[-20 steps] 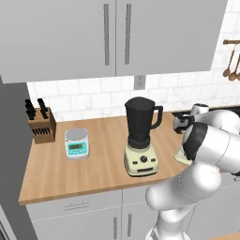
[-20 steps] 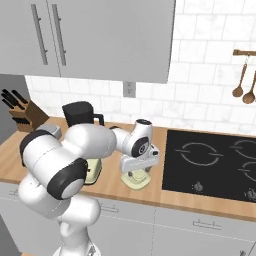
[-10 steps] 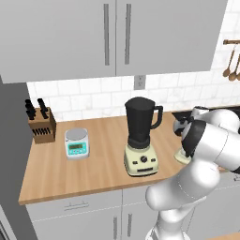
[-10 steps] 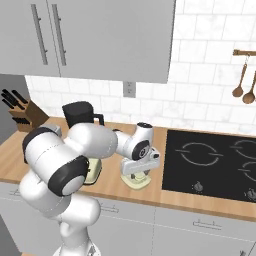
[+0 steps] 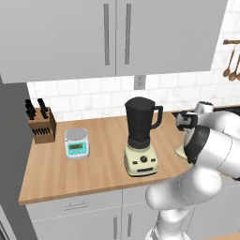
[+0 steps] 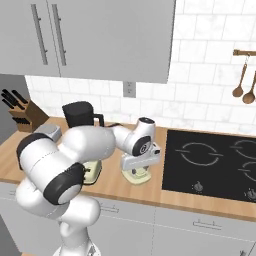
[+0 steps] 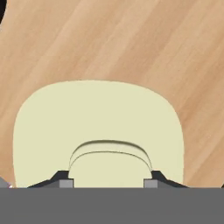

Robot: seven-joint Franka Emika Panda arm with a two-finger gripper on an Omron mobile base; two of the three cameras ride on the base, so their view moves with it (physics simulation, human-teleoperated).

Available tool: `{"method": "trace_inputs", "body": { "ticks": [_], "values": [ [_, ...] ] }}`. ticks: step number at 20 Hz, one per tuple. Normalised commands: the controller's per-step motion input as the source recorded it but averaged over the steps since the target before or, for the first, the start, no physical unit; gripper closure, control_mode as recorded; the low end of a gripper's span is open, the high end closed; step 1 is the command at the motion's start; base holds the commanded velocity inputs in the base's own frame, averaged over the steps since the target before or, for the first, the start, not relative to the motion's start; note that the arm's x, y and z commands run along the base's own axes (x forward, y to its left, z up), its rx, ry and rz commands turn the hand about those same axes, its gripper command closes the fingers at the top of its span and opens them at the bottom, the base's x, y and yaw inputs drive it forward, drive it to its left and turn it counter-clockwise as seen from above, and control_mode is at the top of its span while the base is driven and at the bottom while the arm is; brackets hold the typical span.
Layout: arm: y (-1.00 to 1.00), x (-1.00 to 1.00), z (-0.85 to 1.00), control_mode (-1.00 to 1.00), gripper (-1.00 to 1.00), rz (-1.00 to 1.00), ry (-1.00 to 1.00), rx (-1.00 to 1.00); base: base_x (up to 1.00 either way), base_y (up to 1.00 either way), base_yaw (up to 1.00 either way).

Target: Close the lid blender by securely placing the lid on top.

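Pick-up step: gripper closed on knob of lid, lid just off counter. Next: carry to blender at 9 o'clock.

The tool has risen a little with the lid.

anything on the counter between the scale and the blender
No, bare wood lies between the scale and the blender, shown in the left base view.
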Motion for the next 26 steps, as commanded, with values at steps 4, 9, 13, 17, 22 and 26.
{"method": "trace_inputs", "body": {
  "ticks": [4, 9, 13, 17, 22, 26],
  "values": [
    [0.00, -0.04, 0.87, -1.00, 1.00, 0.00, -0.14, 0.08, 0.00, 0.00, 0.00],
    [0.10, -0.04, 1.00, -1.00, 1.00, -0.01, -0.14, 0.02, 0.00, 0.00, 0.00],
    [0.08, -0.04, 1.00, -1.00, 1.00, -0.02, -0.17, 0.00, 0.00, 0.00, 0.00],
    [0.04, 0.00, 1.00, -1.00, 1.00, -0.03, -0.15, 0.00, 0.00, 0.00, 0.00],
    [0.33, 0.00, 1.00, -1.00, 1.00, 0.00, -0.16, 0.00, 0.00, 0.00, 0.00],
    [0.62, 0.00, 1.00, -1.00, 1.00, 0.00, -0.16, 0.00, 0.00, 0.00, 0.00]
  ]
}}
